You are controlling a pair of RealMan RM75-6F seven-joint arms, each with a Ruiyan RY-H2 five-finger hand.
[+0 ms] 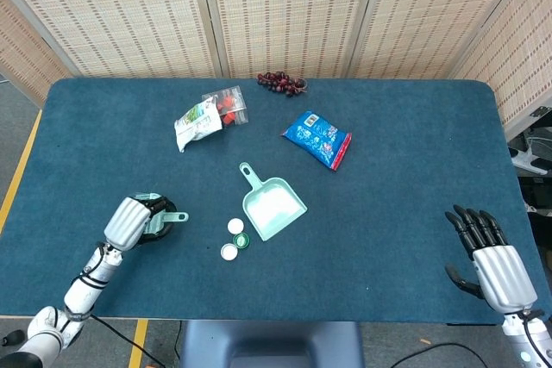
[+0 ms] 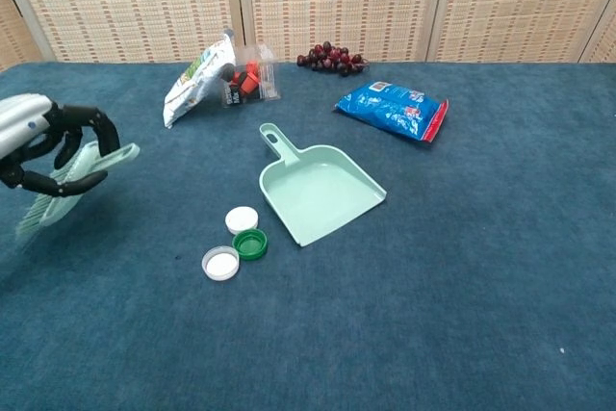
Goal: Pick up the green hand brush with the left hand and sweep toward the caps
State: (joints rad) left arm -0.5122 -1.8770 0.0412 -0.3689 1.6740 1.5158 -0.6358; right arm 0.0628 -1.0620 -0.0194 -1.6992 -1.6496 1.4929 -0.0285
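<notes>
My left hand (image 1: 129,221) (image 2: 34,141) grips the pale green hand brush (image 2: 72,180) at the table's left front; its handle tip (image 1: 177,216) pokes out toward the right and its bristles point down-left in the chest view. Three bottle caps lie apart from it, right of the brush: a white cap (image 1: 235,226) (image 2: 242,219), a green cap (image 1: 241,240) (image 2: 248,244) and another white cap (image 1: 228,252) (image 2: 220,263). The green dustpan (image 1: 272,204) (image 2: 318,194) lies just right of the caps. My right hand (image 1: 493,260) hangs open at the table's right front corner, holding nothing.
At the back of the blue table (image 1: 397,178) lie a white-green snack bag (image 1: 196,121), a clear box with red pieces (image 1: 228,105), a bunch of dark grapes (image 1: 281,83) and a blue packet (image 1: 317,138).
</notes>
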